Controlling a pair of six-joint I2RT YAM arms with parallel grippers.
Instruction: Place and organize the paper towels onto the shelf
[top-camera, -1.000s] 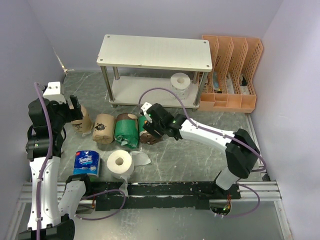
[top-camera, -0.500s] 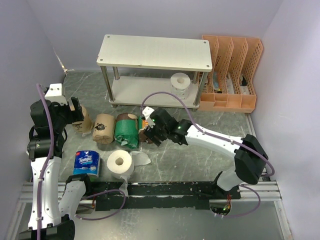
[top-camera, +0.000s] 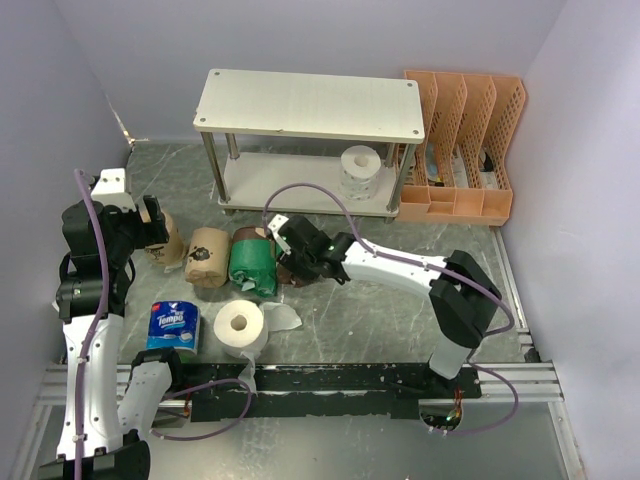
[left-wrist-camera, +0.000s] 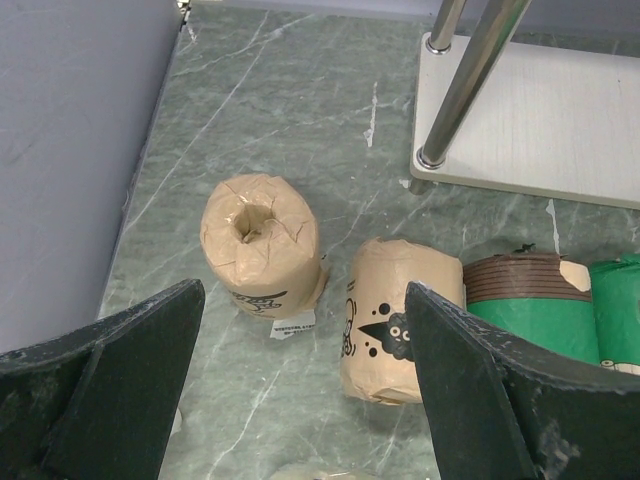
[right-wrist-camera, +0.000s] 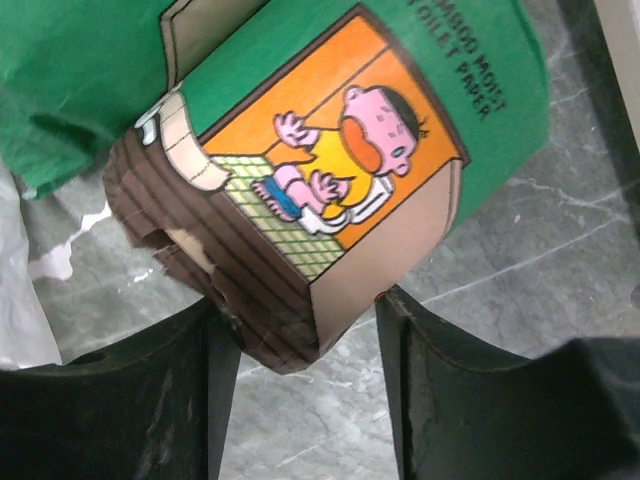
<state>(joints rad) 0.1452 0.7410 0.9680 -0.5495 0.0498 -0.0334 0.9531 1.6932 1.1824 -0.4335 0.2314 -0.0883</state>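
Where the table (top-camera: 400, 300) lies nearest the arm bases, the blue Tempo roll (top-camera: 172, 327) stands just beside a bare white roll (top-camera: 239, 328); beyond them runs a row of four: an upright tan roll (left-wrist-camera: 262, 243), a tan roll on its side (left-wrist-camera: 400, 330), a green roll (top-camera: 252, 262) and a second green roll (right-wrist-camera: 330, 150); the left gripper (left-wrist-camera: 302, 288) hangs above the two tan ones, jaws spread wide, holding nothing; the right gripper (right-wrist-camera: 300, 340) has its fingers (right-wrist-camera: 170, 400) pressed to either side of the second green roll's brown end, pinching it low on the table; farther back stands the shelf (top-camera: 310, 105), another white roll (top-camera: 360, 170) upright at the right end of its lower board; an orange file rack (top-camera: 465, 150) sits just beside the shelf's right end.
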